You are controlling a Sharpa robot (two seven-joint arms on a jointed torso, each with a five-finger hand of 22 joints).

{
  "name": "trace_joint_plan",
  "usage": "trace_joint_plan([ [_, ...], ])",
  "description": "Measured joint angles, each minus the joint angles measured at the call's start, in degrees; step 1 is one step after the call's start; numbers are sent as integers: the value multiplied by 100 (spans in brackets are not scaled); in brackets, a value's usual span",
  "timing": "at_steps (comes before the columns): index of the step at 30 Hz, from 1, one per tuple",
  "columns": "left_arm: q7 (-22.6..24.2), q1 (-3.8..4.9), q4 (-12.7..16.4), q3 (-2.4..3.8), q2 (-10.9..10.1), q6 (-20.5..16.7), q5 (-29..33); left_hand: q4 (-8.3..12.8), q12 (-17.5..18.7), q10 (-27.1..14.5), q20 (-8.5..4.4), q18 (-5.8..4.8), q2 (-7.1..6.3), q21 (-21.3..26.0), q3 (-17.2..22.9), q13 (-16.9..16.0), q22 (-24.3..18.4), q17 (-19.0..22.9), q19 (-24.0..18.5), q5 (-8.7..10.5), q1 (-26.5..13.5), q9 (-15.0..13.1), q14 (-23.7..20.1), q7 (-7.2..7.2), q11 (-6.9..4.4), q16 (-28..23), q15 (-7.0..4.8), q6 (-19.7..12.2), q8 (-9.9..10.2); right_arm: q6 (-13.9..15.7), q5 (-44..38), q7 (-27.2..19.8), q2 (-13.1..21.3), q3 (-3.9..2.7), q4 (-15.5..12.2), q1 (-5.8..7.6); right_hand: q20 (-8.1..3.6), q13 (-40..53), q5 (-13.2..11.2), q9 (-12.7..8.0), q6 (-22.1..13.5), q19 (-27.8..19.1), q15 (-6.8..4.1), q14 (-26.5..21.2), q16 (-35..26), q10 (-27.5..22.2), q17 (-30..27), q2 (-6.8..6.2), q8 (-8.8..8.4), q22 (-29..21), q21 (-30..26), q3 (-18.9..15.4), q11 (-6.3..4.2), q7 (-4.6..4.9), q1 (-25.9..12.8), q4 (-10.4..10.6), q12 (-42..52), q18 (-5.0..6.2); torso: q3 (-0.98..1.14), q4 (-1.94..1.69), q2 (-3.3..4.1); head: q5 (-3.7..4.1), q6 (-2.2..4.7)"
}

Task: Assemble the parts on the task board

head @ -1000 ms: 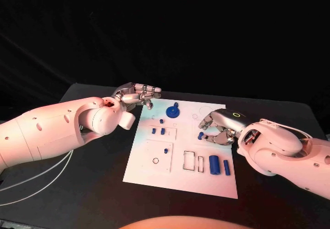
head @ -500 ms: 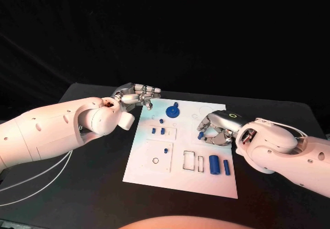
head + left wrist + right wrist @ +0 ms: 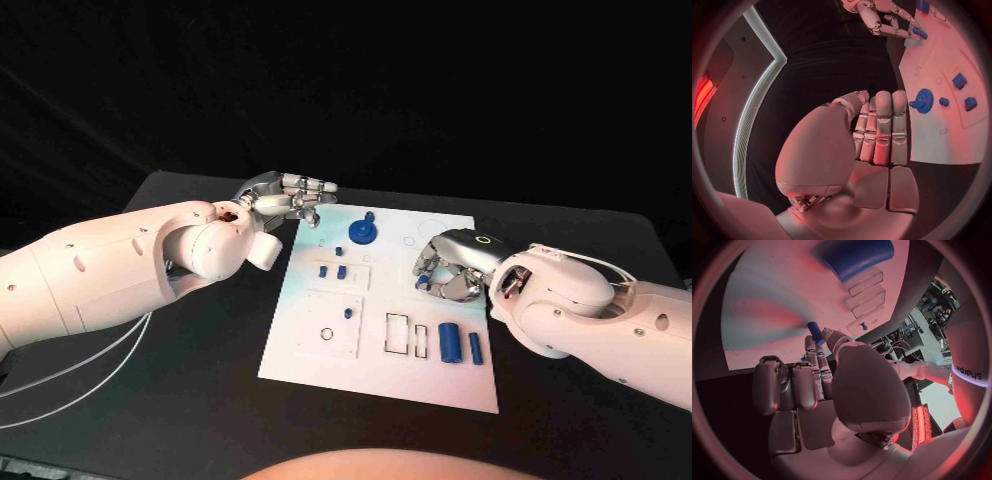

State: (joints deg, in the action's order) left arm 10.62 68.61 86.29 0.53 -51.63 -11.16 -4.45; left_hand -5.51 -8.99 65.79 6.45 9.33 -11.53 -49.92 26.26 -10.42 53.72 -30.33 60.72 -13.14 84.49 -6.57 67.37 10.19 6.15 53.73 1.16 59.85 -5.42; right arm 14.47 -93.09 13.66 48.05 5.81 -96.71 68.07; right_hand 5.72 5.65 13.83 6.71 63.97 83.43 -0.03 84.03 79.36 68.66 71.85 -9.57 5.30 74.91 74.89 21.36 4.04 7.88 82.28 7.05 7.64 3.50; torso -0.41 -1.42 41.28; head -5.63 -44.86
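Observation:
The white task board (image 3: 325,360) lies in the middle of the black table. My right hand (image 3: 450,265) hovers over the board's right edge and pinches a small blue peg (image 3: 423,283) between thumb and finger; the peg (image 3: 815,332) also shows at the fingertips in the right wrist view. My left hand (image 3: 289,196) hangs at the board's far left corner, fingers (image 3: 881,127) straight and side by side, holding nothing. A blue gear (image 3: 362,233) sits on the far part of the board, near the left hand.
Two small blue blocks (image 3: 332,271) stand left of centre on the board. A thick blue cylinder (image 3: 450,343) and a thinner blue peg (image 3: 475,347) lie near the right edge, beside two rectangular slots (image 3: 402,336). A white cable (image 3: 72,385) trails at the left.
My right hand and forearm have edged slightly left over the board, still pinching the blue peg. The left hand has stayed put.

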Motion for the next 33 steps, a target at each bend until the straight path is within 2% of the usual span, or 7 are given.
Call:
trace_joint_plan([
  [15,-22,0,0,0,-5,8,-7,0,0,-20,0,0,0,0,0,1,-10,-1,0,0,0,-1,0,0,20,0,0,0,0,-18,-319,161,-68,4,44,-28,0,19,-32,5,38,0,0,0,0,20,-6,7,0,4,0,16,-19,4,7,-16,1,1,4,2,-4,-1,-19],
  [21,-28,0,0,0,-6,11,-9,0,0,-20,0,0,0,0,0,1,-10,-1,0,0,0,-1,0,0,20,0,0,0,0,-53,-373,180,-89,5,61,-35,0,14,-32,19,83,0,0,0,0,60,-6,6,0,4,-1,49,-20,-42,7,-18,1,0,3,2,-4,3,-29],
  [23,-30,0,0,0,-6,12,-10,0,0,-22,0,0,0,0,0,2,-10,-1,0,0,0,-1,0,0,19,0,0,0,0,-66,-385,183,-95,6,66,-37,0,14,-32,18,103,-1,-3,-3,0,62,-6,6,4,4,-1,55,-22,-21,7,-24,1,1,3,2,-5,4,-30],
  [27,-32,0,0,0,-7,12,-11,0,0,-41,0,-1,0,0,0,2,-10,5,0,0,0,4,0,0,0,0,0,0,0,-92,-401,186,-106,6,78,-41,-21,13,-32,27,122,21,-40,-1,0,88,-6,6,24,3,-1,55,-48,-40,6,-24,1,0,3,2,-5,7,-36],
  [33,-37,0,0,0,-8,12,-12,0,0,-41,0,0,0,0,0,2,-10,5,0,0,0,3,0,0,0,0,0,0,0,-128,-414,190,-121,6,96,-50,-21,21,-33,26,140,20,-41,0,0,120,-6,6,22,3,22,95,-40,-59,6,-64,1,1,3,2,-5,9,-45],
])
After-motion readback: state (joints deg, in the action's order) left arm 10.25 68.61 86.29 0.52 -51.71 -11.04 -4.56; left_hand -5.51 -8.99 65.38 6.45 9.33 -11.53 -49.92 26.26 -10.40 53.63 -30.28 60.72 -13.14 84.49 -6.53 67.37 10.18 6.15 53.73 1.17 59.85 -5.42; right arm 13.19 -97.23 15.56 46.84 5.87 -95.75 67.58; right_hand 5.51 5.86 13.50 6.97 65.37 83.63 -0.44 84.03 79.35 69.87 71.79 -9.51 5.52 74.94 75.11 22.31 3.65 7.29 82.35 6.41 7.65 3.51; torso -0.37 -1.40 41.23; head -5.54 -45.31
